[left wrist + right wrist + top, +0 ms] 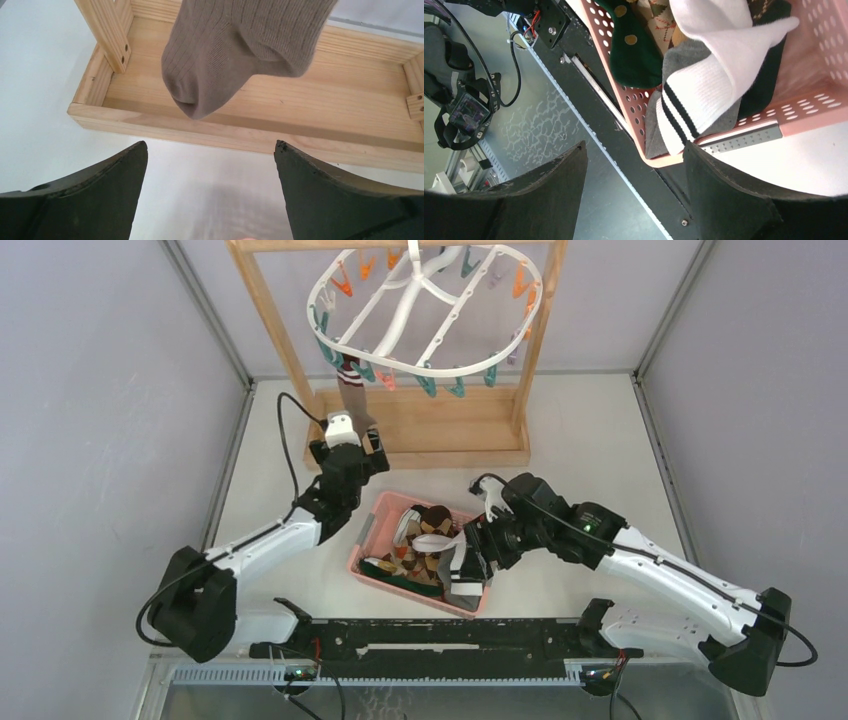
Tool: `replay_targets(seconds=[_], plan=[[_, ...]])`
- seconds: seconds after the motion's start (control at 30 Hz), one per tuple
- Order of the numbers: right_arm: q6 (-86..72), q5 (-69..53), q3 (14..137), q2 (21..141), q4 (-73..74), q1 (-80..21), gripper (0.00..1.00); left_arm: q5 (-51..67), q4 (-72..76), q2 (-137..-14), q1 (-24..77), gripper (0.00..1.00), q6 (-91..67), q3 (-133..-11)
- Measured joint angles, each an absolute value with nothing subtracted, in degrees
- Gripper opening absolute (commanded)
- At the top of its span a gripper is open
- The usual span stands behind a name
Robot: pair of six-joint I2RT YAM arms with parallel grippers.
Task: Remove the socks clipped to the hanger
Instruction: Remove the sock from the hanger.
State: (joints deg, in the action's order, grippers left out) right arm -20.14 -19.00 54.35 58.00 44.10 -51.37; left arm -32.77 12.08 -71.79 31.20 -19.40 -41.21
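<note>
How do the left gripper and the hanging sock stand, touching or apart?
Apart. The left wrist view shows the left gripper open and both fingers clear of the sock, with frame and table showing between them.

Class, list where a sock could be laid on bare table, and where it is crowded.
Bare table lies right of the wooden frame, and a narrower strip between its base and the pink basket. Crowded: the basket, heaped with socks, right gripper beside it.

The sock (235, 55) is ribbed, matt beige cloth; the wooden frame (300, 110) shows bare grain; the pink basket (809, 107) is smooth perforated plastic.
</note>
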Motion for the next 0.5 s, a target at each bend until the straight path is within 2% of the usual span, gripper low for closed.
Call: replay_targets(seconds=[0.23,0.5], plan=[[-21.4,-18.5,53.6,55.9,46.2,-51.8,0.77,-35.2,21.5,-80.4,31.2,1.0,-19.5,-40.6],[-21.4,-18.5,53.6,55.2,47.7,-51.8,0.77,-36.3,23.4,-90.2,30.7,1.0,-19.7,-46.3]])
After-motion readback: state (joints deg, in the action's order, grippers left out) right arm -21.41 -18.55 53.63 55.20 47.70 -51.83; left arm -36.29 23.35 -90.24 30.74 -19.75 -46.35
